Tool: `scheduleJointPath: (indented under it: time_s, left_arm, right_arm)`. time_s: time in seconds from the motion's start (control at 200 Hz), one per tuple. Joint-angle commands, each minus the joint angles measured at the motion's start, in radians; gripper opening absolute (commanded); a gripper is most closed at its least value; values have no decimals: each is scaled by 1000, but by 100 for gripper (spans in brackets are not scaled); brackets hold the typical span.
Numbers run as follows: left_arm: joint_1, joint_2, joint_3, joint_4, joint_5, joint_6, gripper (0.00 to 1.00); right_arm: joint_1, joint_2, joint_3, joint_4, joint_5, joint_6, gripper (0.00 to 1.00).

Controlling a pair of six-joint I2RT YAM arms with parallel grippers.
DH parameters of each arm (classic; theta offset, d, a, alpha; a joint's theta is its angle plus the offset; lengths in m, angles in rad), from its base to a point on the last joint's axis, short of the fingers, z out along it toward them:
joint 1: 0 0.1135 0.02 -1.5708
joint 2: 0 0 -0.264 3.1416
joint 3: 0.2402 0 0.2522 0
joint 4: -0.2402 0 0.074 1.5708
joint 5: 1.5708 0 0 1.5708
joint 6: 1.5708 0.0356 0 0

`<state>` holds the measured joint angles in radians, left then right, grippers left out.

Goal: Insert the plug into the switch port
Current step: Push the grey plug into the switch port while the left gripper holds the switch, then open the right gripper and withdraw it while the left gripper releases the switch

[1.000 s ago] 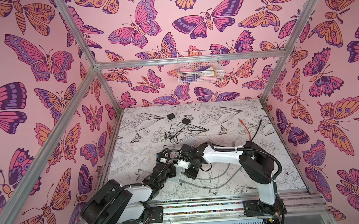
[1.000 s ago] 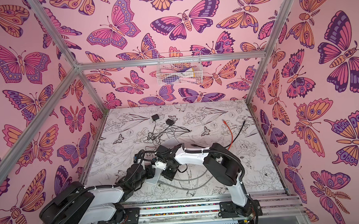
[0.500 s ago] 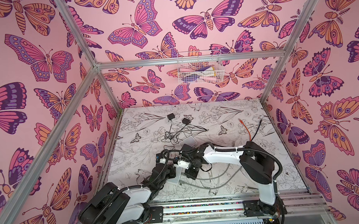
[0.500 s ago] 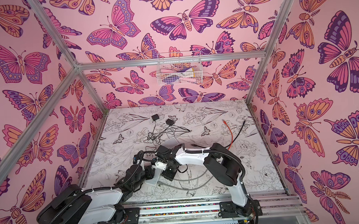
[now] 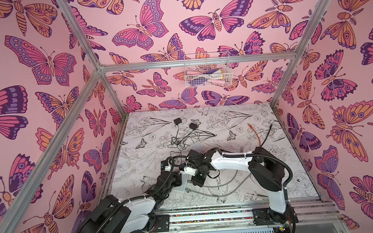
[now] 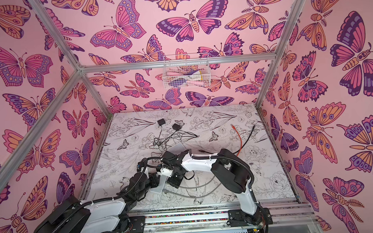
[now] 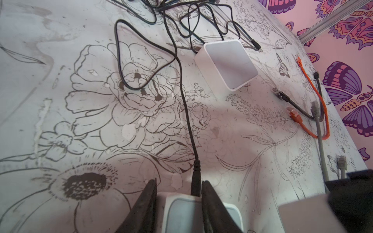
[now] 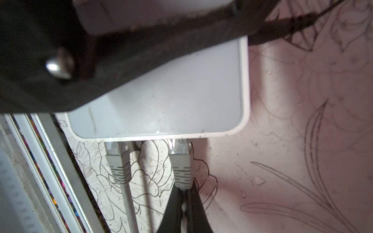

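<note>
The white switch lies near the table's front, seen in both top views. My left gripper is shut on the switch, with a dark finger at each side. A black power lead enters the switch's edge between them. My right gripper is shut on the grey cable just behind the grey plug. The plug's clear nose reaches into the switch's port edge; how deep is hidden. A second grey plug sits in a port beside it.
A second white box lies mid-table among tangled black leads and two black adapters. An orange cable and a black cable lie at the right. Grey cable loops trail right. The rail runs along the front edge.
The left arm's rear links have swung slightly left and lower. Both grippers, the switch and the plug stay where they were.
</note>
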<state>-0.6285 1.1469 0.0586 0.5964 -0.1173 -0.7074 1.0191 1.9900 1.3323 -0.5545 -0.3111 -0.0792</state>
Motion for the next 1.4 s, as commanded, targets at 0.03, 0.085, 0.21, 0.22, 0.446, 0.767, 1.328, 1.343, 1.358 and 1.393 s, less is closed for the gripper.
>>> scheduleJointPath:
  time_s: [0.03, 0.085, 0.21, 0.22, 0.446, 0.767, 1.328, 1.343, 1.358, 1.393]
  left_arm:
    - [-10, -62, 17, -95, 266, 14, 41]
    - [19, -95, 19, -133, 258, 17, 46]
    - [87, -171, 16, -198, 237, 19, 58]
    - [92, -178, 16, -202, 237, 18, 59]
    - [144, -339, 64, -333, 231, 51, 69]
    - [154, -476, 95, -501, 210, 80, 70]
    - [-134, -378, 146, -402, 403, 128, 72]
    - [-149, -370, 144, -398, 405, 128, 72]
    - [-164, -363, 144, -388, 408, 127, 72]
    - [-200, -339, 145, -371, 415, 129, 72]
  right_arm:
    - [-1, -41, 132, 418, -2, -25, 1]
    - [-2, -53, 114, 404, 26, -28, 6]
    - [-18, -87, 41, 407, 55, -28, 25]
    - [-19, -90, 34, 408, 56, -28, 26]
    - [-42, -219, -88, 416, 100, -22, 32]
    - [-49, -300, -217, 409, 209, 5, 33]
    - [-274, -487, -397, 437, 516, 328, 39]
    - [-282, -490, -400, 434, 527, 337, 39]
    - [-292, -495, -403, 431, 536, 346, 39]
    - [-319, -505, -407, 418, 558, 372, 39]
